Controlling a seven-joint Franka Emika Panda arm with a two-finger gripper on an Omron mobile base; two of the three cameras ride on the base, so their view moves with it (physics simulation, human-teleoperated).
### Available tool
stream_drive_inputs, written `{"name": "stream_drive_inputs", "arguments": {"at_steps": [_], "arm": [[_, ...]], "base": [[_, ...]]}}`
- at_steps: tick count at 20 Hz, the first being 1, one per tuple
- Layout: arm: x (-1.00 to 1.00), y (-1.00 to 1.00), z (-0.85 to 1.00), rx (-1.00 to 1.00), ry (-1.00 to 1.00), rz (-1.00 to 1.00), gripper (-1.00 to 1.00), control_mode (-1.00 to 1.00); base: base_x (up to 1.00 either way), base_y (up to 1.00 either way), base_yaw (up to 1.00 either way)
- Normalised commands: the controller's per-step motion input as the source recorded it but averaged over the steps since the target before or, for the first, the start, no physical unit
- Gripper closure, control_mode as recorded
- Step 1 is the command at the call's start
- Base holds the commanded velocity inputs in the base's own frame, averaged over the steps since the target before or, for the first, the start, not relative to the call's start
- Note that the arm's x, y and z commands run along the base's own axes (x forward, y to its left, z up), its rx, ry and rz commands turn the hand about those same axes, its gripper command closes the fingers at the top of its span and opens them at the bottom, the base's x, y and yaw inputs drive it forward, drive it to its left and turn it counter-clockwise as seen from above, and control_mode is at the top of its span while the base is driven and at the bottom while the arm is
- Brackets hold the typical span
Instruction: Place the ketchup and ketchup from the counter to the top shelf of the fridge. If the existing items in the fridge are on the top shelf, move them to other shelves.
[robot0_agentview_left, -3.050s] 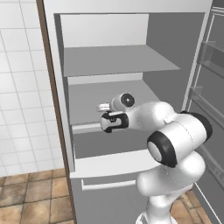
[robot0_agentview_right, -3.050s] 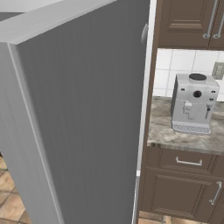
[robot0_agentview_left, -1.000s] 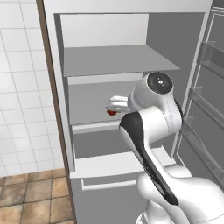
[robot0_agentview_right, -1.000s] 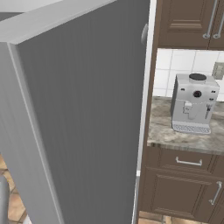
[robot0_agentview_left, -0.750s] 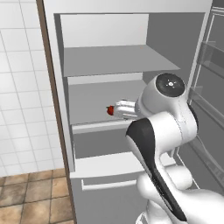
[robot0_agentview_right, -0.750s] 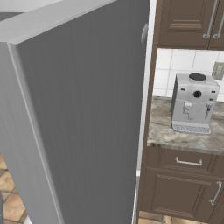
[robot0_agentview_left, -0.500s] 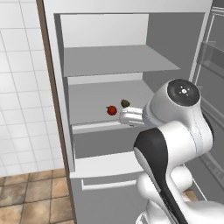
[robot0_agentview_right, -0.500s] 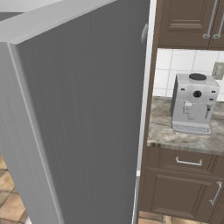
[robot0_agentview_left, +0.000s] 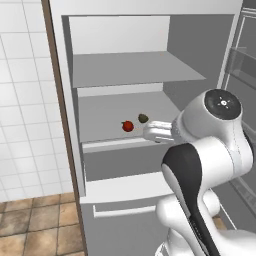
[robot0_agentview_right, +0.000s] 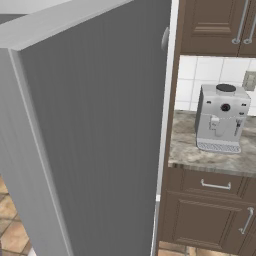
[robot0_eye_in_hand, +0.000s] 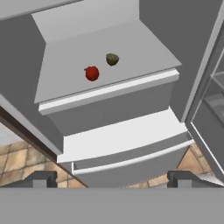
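While the fridge (robot0_agentview_left: 65, 100) stands open, the gripper (robot0_eye_in_hand: 111, 178) hangs in front of it, its fingers (robot0_eye_in_hand: 41, 178) spread wide and holding nothing. The red fruit (robot0_agentview_left: 128, 126) and the olive-brown fruit (robot0_agentview_left: 143, 118) sit close together on the second shelf (robot0_agentview_left: 120, 142), near its front edge, which leaves the top shelf (robot0_agentview_left: 125, 89) bare for the bottles (that looks like the reason they lie one level down). Neither ketchup bottle can be seen; they are presumably on the counter (robot0_agentview_right: 210, 157) beyond the coffee machine (robot0_agentview_right: 220, 117) that stands on it. With empty fingers and the arm out of the shelves, fetching a bottle seems the step ahead.
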Motion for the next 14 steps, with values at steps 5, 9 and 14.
{"name": "stream_drive_inputs", "arguments": {"at_steps": [5, 9, 14], "arm": [[-0.41, 0.00, 0.00, 0.00, 0.00, 0.00, -1.00, -1.00], [0.00, 0.00, 0.00, 0.00, 0.00, 0.00, -1.00, 1.00], [0.00, 0.00, 0.00, 0.00, 0.00, 0.00, -1.00, 1.00]], "base": [[0.00, 0.00, 0.00], [-1.00, 0.00, 0.00], [-1.00, 0.00, 0.00]]}}
